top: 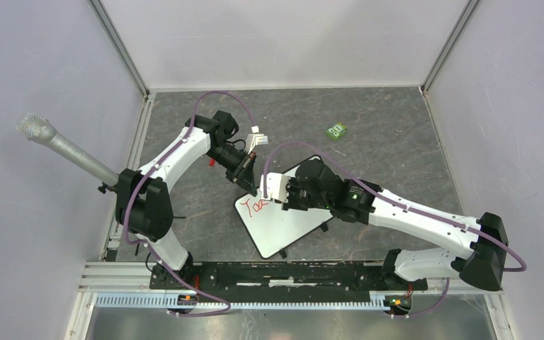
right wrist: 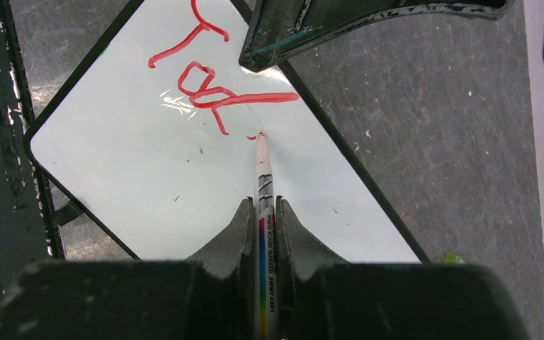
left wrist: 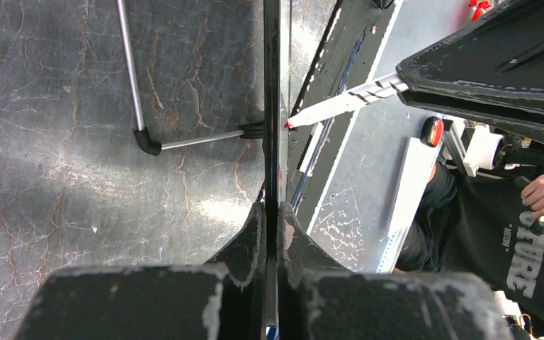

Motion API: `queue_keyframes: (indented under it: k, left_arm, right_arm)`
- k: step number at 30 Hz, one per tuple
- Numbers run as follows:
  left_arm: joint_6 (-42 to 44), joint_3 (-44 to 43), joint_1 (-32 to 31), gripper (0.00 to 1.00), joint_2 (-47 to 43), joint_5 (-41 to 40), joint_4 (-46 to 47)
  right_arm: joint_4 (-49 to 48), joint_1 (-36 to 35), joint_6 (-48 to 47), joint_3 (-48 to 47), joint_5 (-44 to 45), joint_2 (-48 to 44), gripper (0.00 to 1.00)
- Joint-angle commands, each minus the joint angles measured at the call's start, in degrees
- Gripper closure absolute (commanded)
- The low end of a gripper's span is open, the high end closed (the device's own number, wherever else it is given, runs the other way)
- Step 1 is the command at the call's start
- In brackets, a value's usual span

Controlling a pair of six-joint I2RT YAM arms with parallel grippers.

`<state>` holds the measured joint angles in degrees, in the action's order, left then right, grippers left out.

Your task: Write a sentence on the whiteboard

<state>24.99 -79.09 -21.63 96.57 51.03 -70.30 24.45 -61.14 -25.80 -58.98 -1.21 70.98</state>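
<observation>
The whiteboard [top: 287, 227] lies tilted on the dark mat between the arms. Red handwriting [right wrist: 205, 78], the sentence's first letters, reads roughly "Tod" near its upper corner and also shows in the top view [top: 256, 206]. My right gripper [right wrist: 262, 203] is shut on a white marker pen [right wrist: 263, 180] whose red tip touches the board just right of the letters. My left gripper [left wrist: 271, 209] is shut on the whiteboard's rim [left wrist: 271, 106], seen edge-on. In the top view the left gripper [top: 249, 177] holds the board's rim near the letters, next to the right gripper [top: 278, 190].
A small green object [top: 337, 130] lies on the mat at the back right. A grey microphone-like rod [top: 64, 145] sticks in from the left wall. A small red piece [top: 212, 161] lies under the left arm. Walls enclose the mat. A person [left wrist: 524, 234] sits beyond the front rail.
</observation>
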Motion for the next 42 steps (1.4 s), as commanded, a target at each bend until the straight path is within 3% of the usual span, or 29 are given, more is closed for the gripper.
queue_keyframes:
  k: [1,31,42]
  left_arm:
    - [2.1,0.1,-0.3,0.98,-1.6,0.6,-1.1]
    - [2.1,0.5,-0.3,0.97,-2.0,0.5,-1.0]
    - [2.1,0.3,-0.3,0.97,-1.5,0.6,-1.0]
  right_arm:
    - [-2.6,0.2,0.5,-3.6,0.9,0.4,1.00]
    - [-1.3,-0.6,0.2,0.3,-3.4,1.8,1.00]
    - [-0.3,-0.3,-1.3,0.7,0.8,0.3,1.00]
